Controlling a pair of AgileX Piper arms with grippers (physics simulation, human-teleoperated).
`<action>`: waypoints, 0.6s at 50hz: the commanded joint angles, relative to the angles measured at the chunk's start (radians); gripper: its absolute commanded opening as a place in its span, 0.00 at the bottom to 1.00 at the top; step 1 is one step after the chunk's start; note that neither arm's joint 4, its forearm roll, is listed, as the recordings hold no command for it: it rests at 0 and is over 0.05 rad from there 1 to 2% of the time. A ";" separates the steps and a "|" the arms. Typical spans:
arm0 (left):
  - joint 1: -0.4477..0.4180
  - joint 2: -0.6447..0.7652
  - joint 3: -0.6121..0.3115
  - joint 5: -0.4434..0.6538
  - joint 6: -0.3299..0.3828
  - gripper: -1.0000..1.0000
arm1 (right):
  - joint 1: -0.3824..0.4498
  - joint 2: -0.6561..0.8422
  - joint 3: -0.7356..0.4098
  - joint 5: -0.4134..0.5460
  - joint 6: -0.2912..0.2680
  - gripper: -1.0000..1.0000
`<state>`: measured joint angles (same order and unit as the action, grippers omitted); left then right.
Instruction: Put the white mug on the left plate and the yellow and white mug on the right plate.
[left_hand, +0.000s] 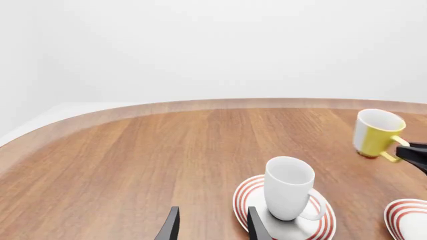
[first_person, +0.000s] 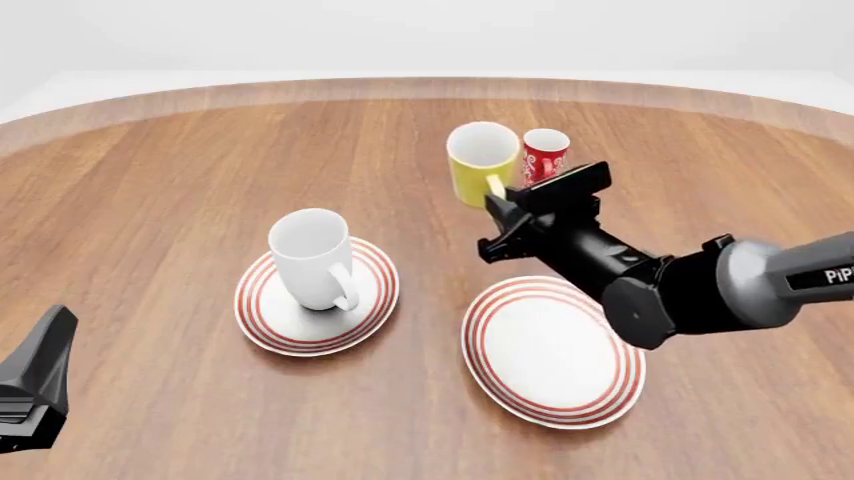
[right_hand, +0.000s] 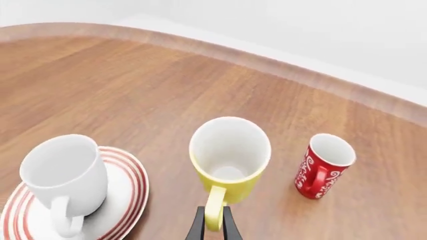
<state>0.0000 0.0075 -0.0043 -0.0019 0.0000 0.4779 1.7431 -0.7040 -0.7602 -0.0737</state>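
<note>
The right gripper (first_person: 497, 212) reaches across the middle of the table (first_person: 160, 170) toward its far edge, and in the right wrist view its two dark fingertips (right_hand: 213, 226) sit narrowly together on either side of the yellow loop handle of the yellow and white mug (first_person: 481, 163), pinching it. That mug stands upright on the bare wood, toward the far edge and a little right of centre, its white inside empty and its handle turned back toward the near edge. Just beside it on the right, apart from it, stands a slim red mug (first_person: 545, 154) with white swirls, also upright and empty. The left gripper (left_hand: 210, 227) shows in its own wrist view only as two dark finger tips with a clear gap between them, spread apart and holding nothing; one tip overlaps the rim of the left plate (first_person: 376, 300) in that view, but whether it touches cannot be told. In the front view only a dark part of the left arm appears, at the near left corner. The white mug (first_person: 312, 258) stands upright on the left plate, left of centre, empty, its handle toward the near edge. The right plate (first_person: 550, 348) lies near the near edge, right of centre, with nothing on it, partly under the right arm.
</note>
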 joint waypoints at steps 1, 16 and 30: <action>0.000 0.000 0.000 0.000 0.000 1.00 | 0.006 -0.091 0.092 -0.025 0.000 0.00; 0.000 0.000 0.000 0.000 0.000 1.00 | 0.007 -0.183 0.191 -0.040 -0.007 0.00; 0.000 0.000 0.000 0.000 0.000 1.00 | 0.009 -0.301 0.304 -0.044 -0.015 0.00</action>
<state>0.0000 0.0075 -0.0043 -0.0019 0.0000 0.4849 1.5246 -0.4756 -0.7982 -0.0907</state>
